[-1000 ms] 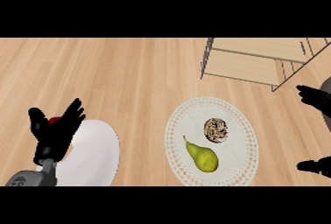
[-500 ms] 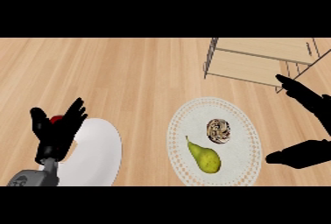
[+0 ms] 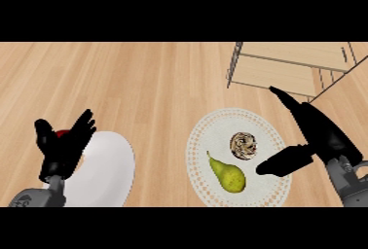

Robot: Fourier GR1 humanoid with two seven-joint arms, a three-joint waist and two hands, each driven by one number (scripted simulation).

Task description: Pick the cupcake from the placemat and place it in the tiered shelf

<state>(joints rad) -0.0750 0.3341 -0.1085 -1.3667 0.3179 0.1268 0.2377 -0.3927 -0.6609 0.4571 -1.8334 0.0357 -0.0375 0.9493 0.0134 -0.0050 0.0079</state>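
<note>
So the cupcake (image 3: pixel 245 145) is sitting on the round white placemat (image 3: pixel 215 126) at center right of the frame, toward the mat's upper half, with a pear (image 3: pixel 229 174) lying just below and left of it on the same mat, the two close but not touching as far as I can see. The right hand (image 3: pixel 322 131) is at the right side, fingers (image 3: pixel 284 97) straight and stretched up toward the shelf, thumb (image 3: pixel 285 161) spread wide and poking out over the mat's right edge, just right of the cupcake, nothing held. The shelf (image 3: pixel 287 65) is in the upper right corner, light wood. Over at the lower left the left hand (image 3: pixel 63 146) rests open with fingers up, apart, partly over a white plate (image 3: pixel 111 170), and there's a bit of something red (image 3: pixel 63 133) peeking out behind it, can't tell what. All of it on a wooden tabletop (image 3: pixel 129 82).
</note>
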